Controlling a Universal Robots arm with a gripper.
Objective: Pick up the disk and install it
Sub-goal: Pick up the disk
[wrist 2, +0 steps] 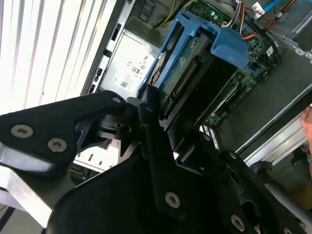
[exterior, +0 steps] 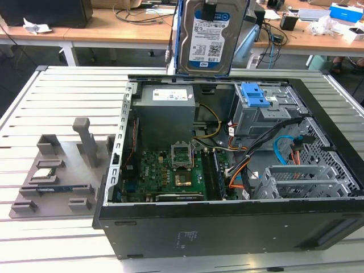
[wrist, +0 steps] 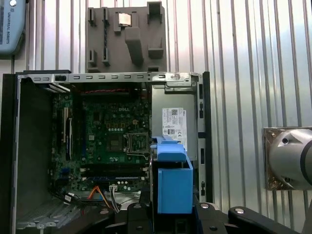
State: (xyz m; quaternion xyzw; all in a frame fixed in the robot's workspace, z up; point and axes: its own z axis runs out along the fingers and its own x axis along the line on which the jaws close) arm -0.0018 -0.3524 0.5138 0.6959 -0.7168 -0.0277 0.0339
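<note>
The disk (exterior: 207, 37) hangs upright above the back of the open computer case (exterior: 227, 227), its white-and-blue label facing the exterior view and blue rails down both sides. My gripper (exterior: 209, 9) is shut on its upper edge. In the second wrist view the black fingers (wrist 2: 146, 109) clamp the end of the disk (wrist 2: 187, 66), with its blue frame pointing down toward the case. The first wrist view shows the disk's blue rail (wrist: 173, 183) edge-on over the case, near the grey power supply (wrist: 174, 124).
Inside the case are the green motherboard (exterior: 170, 170), a drive cage with a blue clip (exterior: 254, 95) and loose cables (exterior: 284, 151). A grey fixture (exterior: 57, 170) lies on the slatted table (exterior: 57, 91). Cluttered desks stand behind. A hand (wrist 2: 307, 122) shows at one edge.
</note>
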